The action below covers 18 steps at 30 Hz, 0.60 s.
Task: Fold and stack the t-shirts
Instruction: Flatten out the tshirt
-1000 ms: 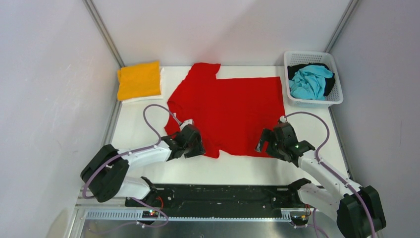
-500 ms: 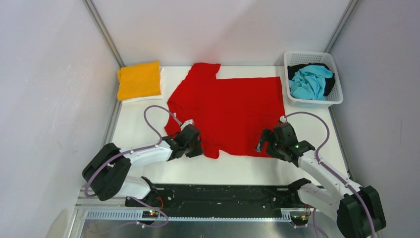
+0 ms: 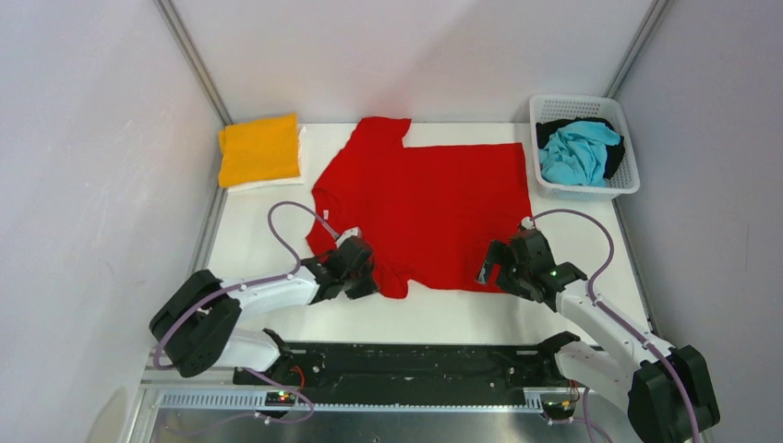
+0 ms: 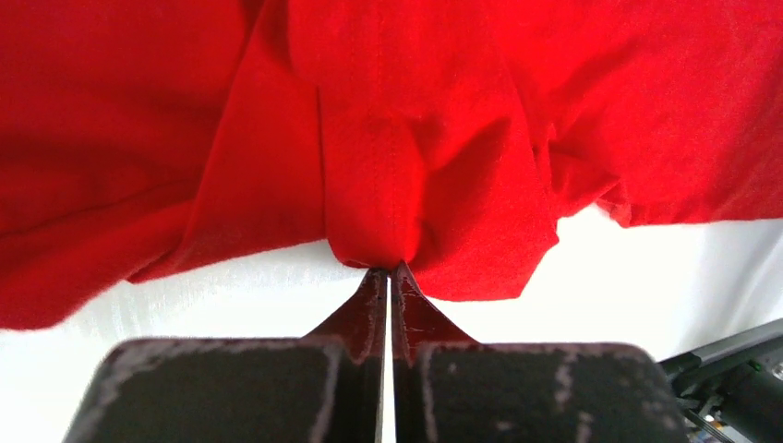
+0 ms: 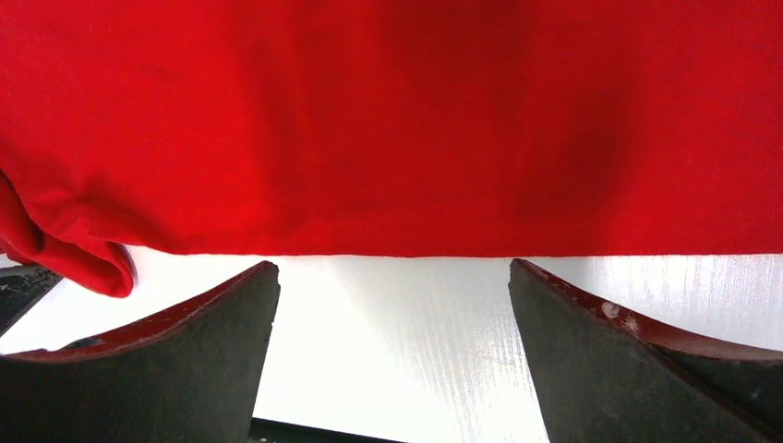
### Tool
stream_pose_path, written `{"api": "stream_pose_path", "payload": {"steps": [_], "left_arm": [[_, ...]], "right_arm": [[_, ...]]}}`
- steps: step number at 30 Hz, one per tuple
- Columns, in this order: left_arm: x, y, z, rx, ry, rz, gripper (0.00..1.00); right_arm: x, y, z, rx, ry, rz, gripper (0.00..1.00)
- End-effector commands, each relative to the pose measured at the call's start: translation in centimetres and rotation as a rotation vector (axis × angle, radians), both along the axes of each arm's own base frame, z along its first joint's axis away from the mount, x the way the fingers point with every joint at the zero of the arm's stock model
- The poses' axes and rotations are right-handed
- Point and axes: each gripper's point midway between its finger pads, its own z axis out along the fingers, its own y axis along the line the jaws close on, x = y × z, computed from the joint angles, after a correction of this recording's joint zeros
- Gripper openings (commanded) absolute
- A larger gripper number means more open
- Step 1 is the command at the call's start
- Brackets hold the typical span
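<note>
The red t-shirt lies spread flat on the white table, one sleeve pointing to the back. My left gripper is at its near left corner, shut on a bunched fold of the red cloth; the jaws meet with only a sliver between them. My right gripper stands open at the near right hem. Its fingers rest just short of the straight red edge, with bare table between them. A folded orange-yellow t-shirt lies on a white one at the back left.
A white lattice basket at the back right holds a turquoise t-shirt over a black one. White walls close in the table on three sides. A black rail runs along the near edge between the arm bases.
The left jaws have shut on the shirt's near left corner, and that gripper has shifted slightly nearer. The right arm has stayed still and open.
</note>
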Motion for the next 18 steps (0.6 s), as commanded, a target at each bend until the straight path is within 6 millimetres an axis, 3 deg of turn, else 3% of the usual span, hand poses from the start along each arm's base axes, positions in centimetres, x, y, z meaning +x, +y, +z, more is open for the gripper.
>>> {"api": "stream_pose_path", "payload": {"steps": [1,2,8,11,18], "left_arm": [[-2.0,0.5,0.3,-0.043,0.032,0.006,0.00],[-2.4,0.6,0.7,-0.058,0.028,0.003,0.00],[-7.1,1.8,-1.2,-0.094,0.163,-0.015,0.00],[-9.4,1.4,-1.7,-0.113,0.225,-0.026,0.00],[-12.5,0.7,-1.4,-0.106,0.312,-0.024,0.00]], "right_arm": [[0.5,0.2,0.4,0.003,-0.030,0.004,0.99],[0.5,0.2,0.4,0.005,-0.030,0.006,0.99],[0.4,0.7,0.4,0.019,-0.029,0.027,0.98],[0.3,1.3,0.5,0.042,-0.026,0.050,0.98],[0.0,1.9,-0.1,0.049,-0.003,0.075,0.98]]}}
